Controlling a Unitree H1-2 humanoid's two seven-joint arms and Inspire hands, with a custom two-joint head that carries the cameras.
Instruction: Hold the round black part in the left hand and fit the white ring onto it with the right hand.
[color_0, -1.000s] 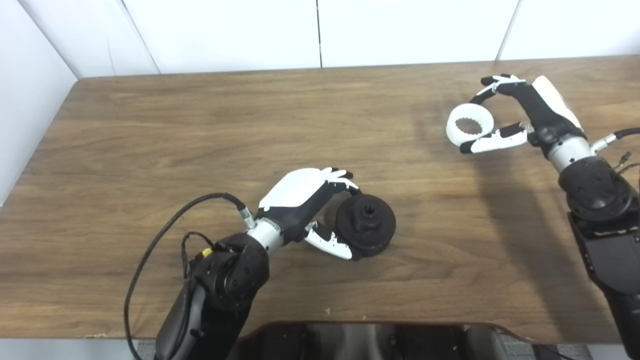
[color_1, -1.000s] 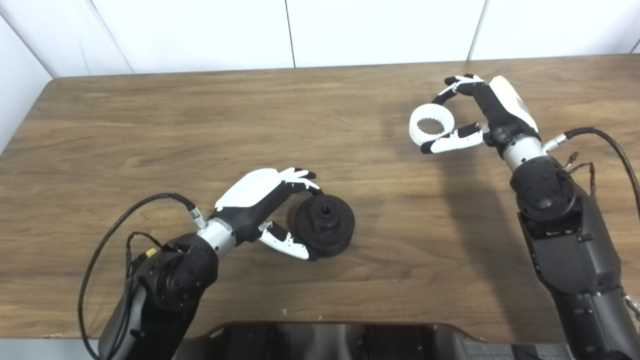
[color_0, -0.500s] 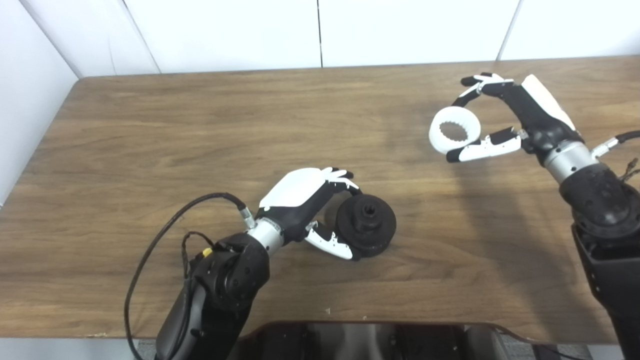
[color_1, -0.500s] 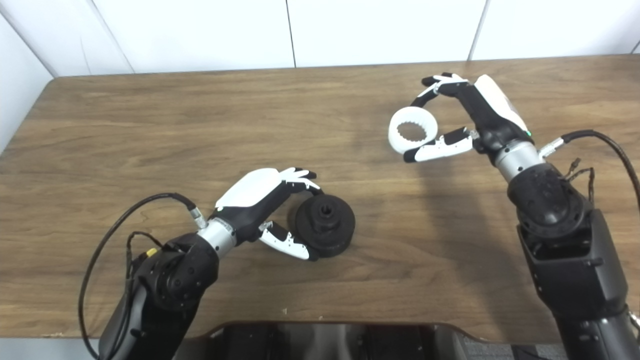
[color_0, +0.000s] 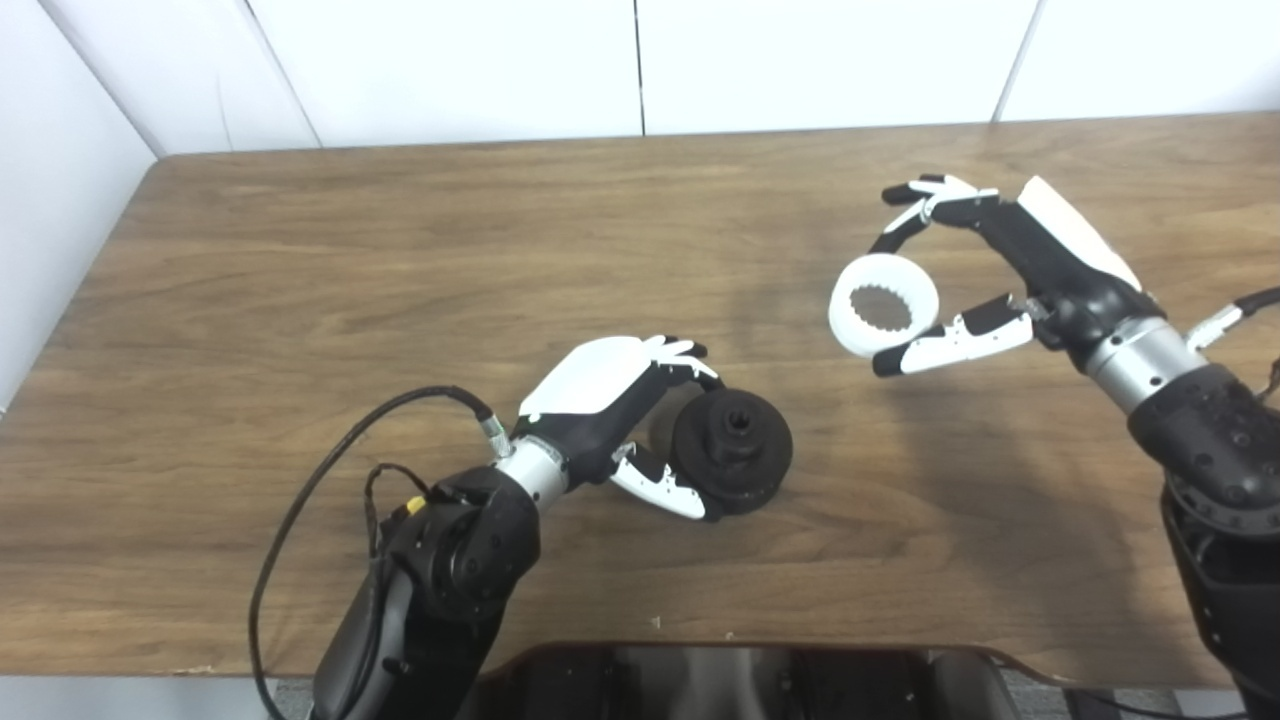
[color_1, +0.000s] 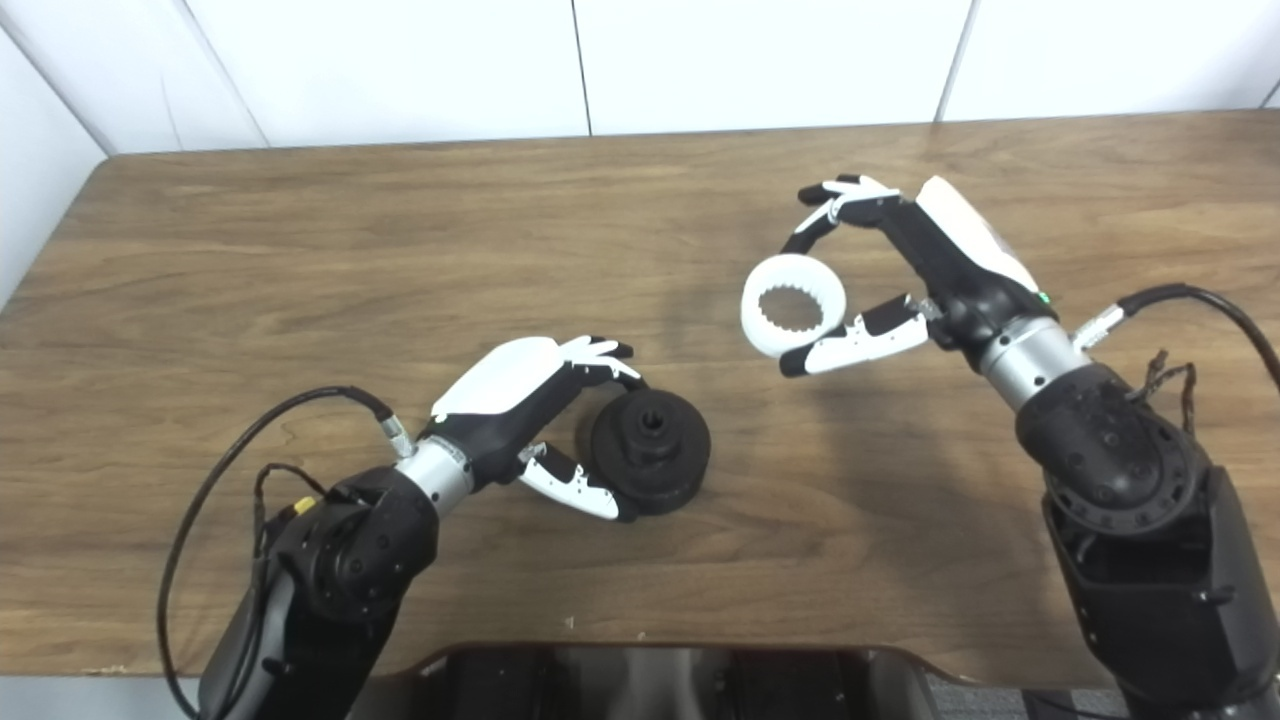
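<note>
White ring (color_0: 883, 317) pinched apart from black part (color_0: 733, 450).

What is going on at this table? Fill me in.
A two-armed robot is putting two parts together. Its left robot hand grips a round black part that sits on the wooden table. Its right robot hand holds a white ring with a toothed inner edge, up and to the right of the black part. The two pieces are apart, and the ring is not yet fitted.
</note>
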